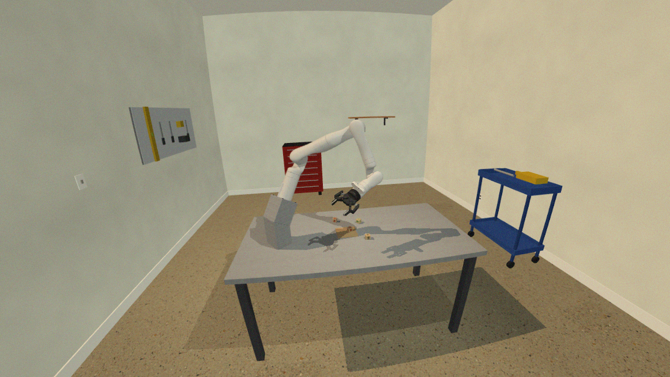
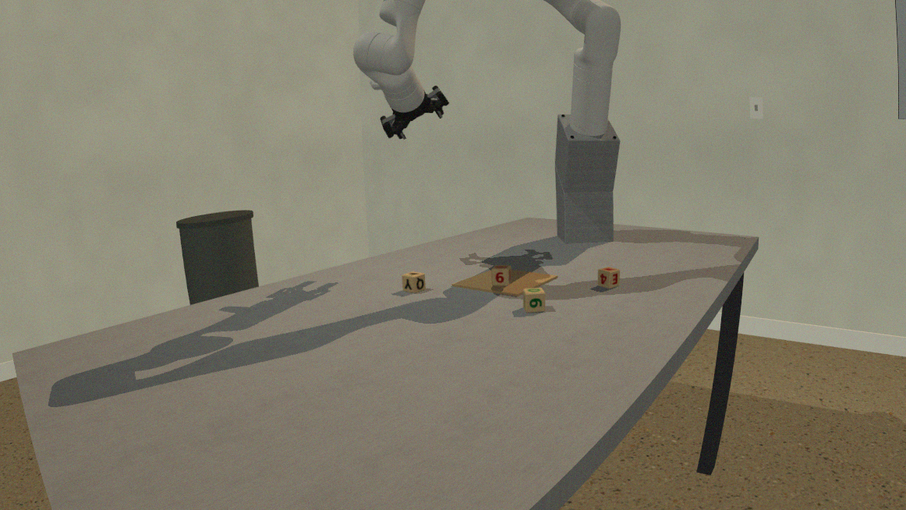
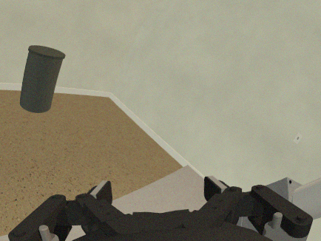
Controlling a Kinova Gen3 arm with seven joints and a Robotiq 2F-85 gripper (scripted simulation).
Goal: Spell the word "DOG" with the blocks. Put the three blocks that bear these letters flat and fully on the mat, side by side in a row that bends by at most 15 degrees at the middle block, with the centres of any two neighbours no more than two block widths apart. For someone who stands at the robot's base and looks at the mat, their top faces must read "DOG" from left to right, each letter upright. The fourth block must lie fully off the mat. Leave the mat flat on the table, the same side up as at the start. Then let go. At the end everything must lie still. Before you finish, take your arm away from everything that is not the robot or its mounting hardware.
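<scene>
The gripper (image 1: 340,208) (image 2: 422,125) (image 3: 159,190) is open and empty, tilted, high above the table. The tan mat (image 1: 343,235) (image 2: 472,284) lies flat. A block with a red 6 (image 1: 350,229) (image 2: 500,277) stands on it. Off the mat are a block with dark Q and Y sides (image 1: 367,236) (image 2: 413,282), a block with a green 6 side (image 1: 358,220) (image 2: 533,300) and a block with red 4 and E sides (image 1: 334,219) (image 2: 608,278). The top letters are too small or foreshortened to read surely. The wrist view shows no block.
The robot's grey base (image 1: 277,229) (image 2: 584,196) stands at one end of the table (image 1: 398,259) (image 2: 355,392). A dark bin (image 2: 218,260) (image 3: 41,83) stands beyond the table. A blue cart (image 1: 506,238) and a red tool chest (image 1: 304,173) stand away from it.
</scene>
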